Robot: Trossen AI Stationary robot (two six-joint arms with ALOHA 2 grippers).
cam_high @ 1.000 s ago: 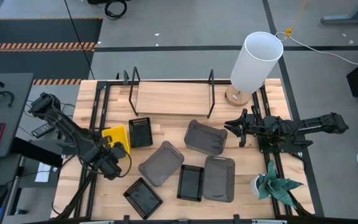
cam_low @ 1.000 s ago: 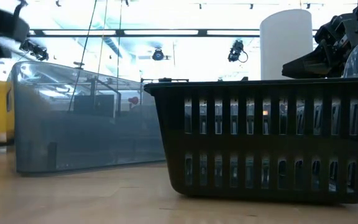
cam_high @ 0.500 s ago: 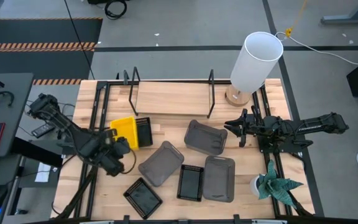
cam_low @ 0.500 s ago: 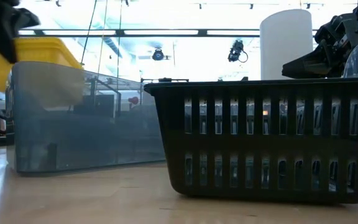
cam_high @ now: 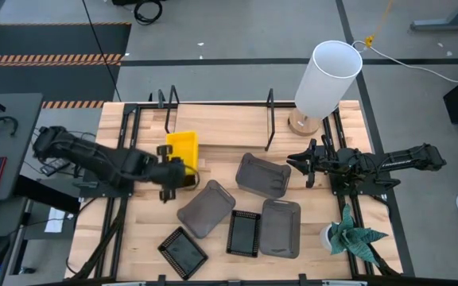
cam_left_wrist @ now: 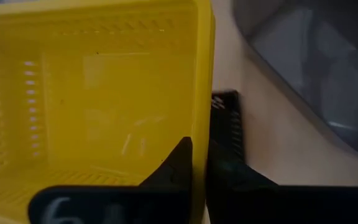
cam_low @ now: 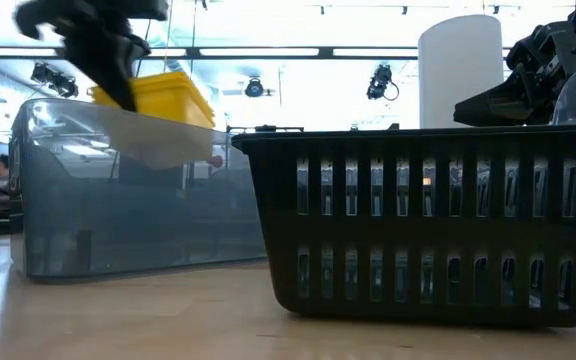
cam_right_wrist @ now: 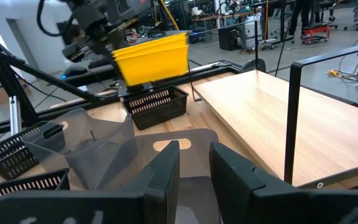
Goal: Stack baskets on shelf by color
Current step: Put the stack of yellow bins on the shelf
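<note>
Yellow plastic fills the left wrist view: the left gripper (cam_left_wrist: 194,163) has its two dark fingers pinched on the side wall of the yellow basket (cam_high: 183,148), one finger inside and one outside. The basket hangs clear of the tabletop (cam_high: 213,171), tilted, with nothing inside it, above a black mesh basket (cam_right_wrist: 156,104) and just in front of the shelf (cam_high: 221,123). The shelf's wooden board carries no baskets.

Out from there, three grey baskets lie on the table: one (cam_high: 206,208) near the left gripper, one (cam_high: 262,175) toward the middle, one (cam_high: 280,227) nearer the front edge. All three look empty. Two more black mesh baskets (cam_high: 243,233) (cam_high: 183,252) sit near the front, also empty.

At the right side, the right gripper (cam_high: 302,165) waits just beside the middle grey basket, its fingers apart and holding nothing. A white lamp (cam_high: 324,79) stands at the shelf's right end.
</note>
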